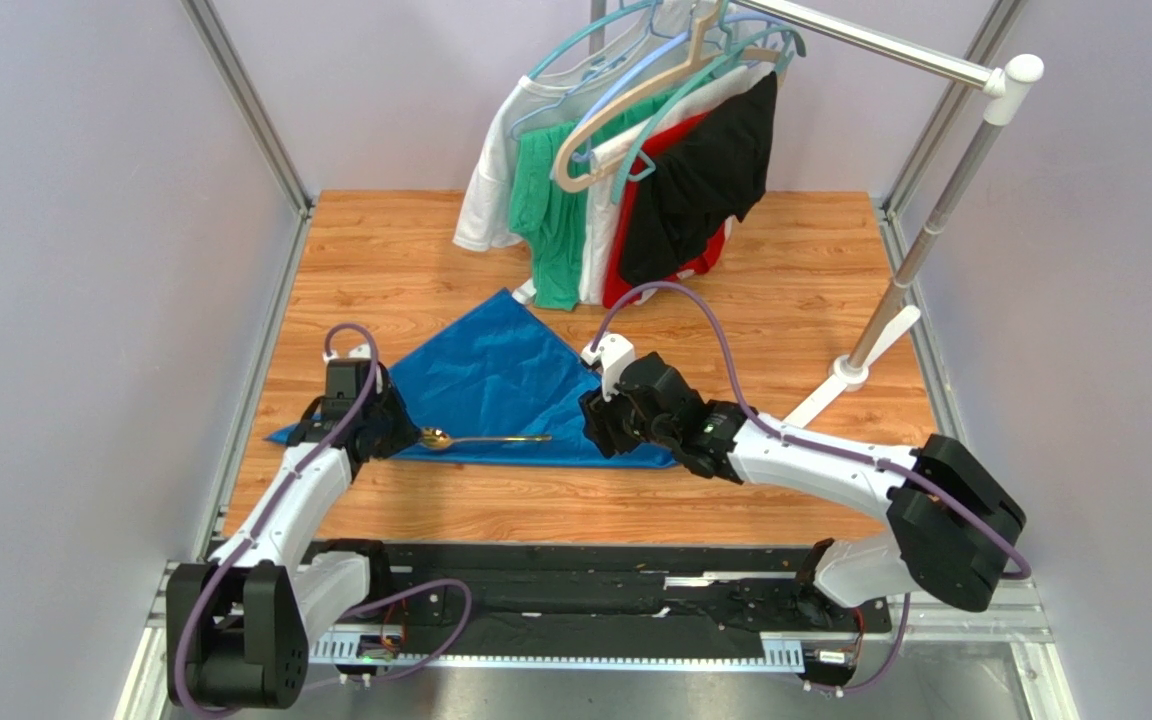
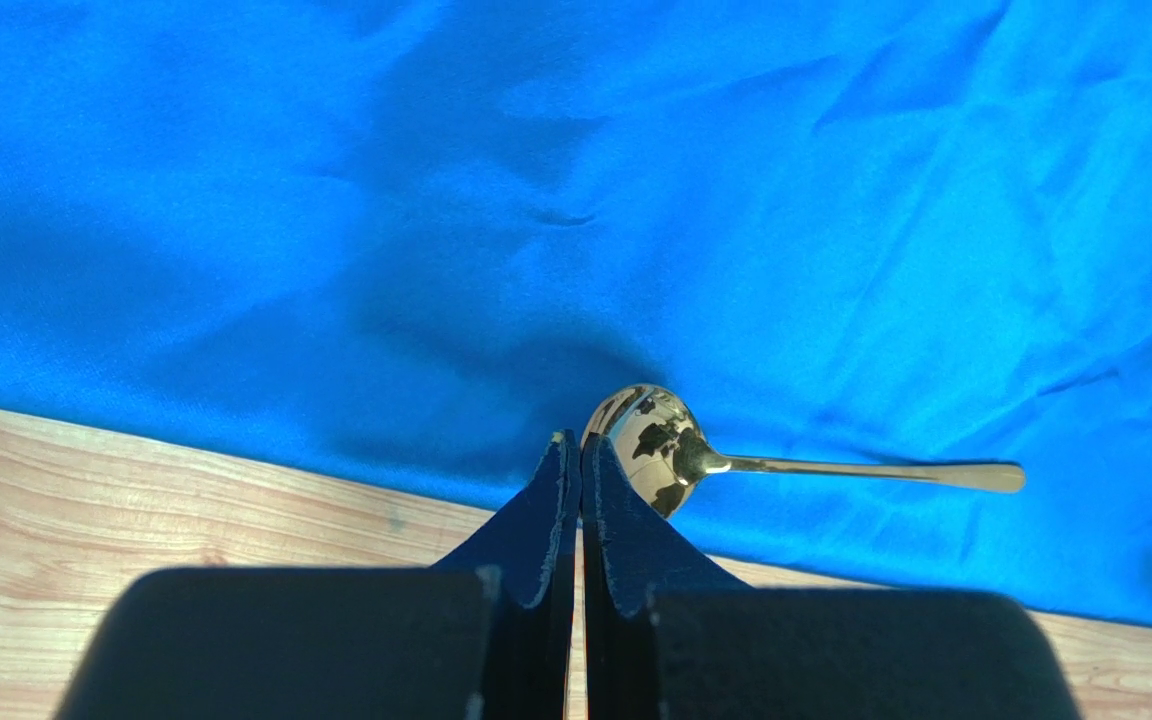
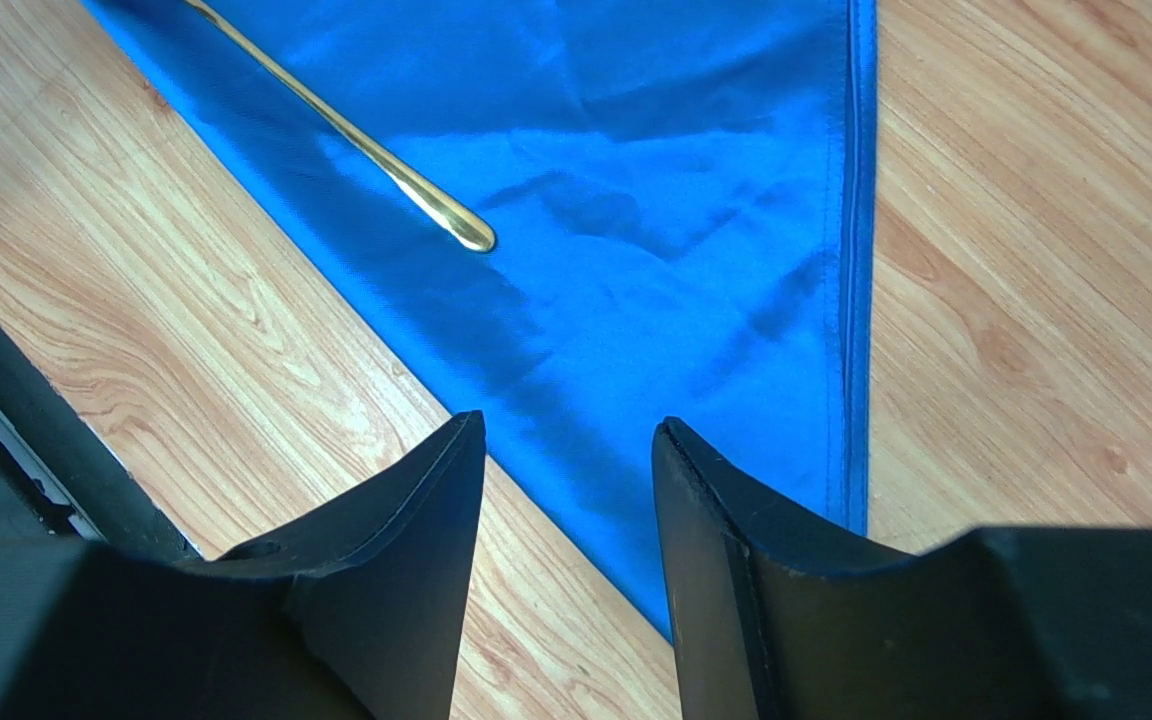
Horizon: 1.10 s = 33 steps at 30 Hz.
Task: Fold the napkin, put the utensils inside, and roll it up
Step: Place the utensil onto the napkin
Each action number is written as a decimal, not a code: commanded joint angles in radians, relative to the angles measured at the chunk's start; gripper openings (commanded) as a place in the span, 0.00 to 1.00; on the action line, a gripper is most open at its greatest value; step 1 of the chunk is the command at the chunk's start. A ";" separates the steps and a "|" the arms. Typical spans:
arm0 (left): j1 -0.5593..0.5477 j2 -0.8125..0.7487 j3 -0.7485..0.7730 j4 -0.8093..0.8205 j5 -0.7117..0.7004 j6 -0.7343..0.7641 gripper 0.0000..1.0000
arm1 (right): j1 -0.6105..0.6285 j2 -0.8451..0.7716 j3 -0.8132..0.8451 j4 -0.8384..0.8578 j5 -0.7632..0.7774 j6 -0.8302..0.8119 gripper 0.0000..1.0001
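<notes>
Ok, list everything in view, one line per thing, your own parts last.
napkin: one, royal blue, lying as a triangle on the middle of the table
spoon: one, gold, lying on the napkin along its near edge
garments: several, white, green, red and black, hanging over the far side of the table
hangers: several, teal, blue and tan, on the rack's bar
rack: one, silver with white fittings, standing at the table's far right
table: one, light wood, under the napkin
left gripper: one, black, shut, tips beside the spoon's bowl
right gripper: one, black, open, over the napkin's right corner
</notes>
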 commanded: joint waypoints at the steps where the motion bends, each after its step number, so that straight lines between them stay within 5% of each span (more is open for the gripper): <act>1: 0.036 0.024 0.029 0.003 -0.006 -0.003 0.00 | 0.016 0.030 0.058 0.057 -0.008 0.013 0.49; 22: 0.057 0.148 0.076 0.039 0.043 0.011 0.06 | 0.029 0.067 0.067 0.086 -0.007 0.025 0.49; 27: 0.057 0.144 0.078 0.027 0.031 0.005 0.22 | 0.027 0.038 0.050 0.075 0.018 0.036 0.49; 33: 0.057 0.099 0.095 0.004 -0.003 0.005 0.57 | 0.029 -0.076 0.021 -0.016 0.145 0.141 0.49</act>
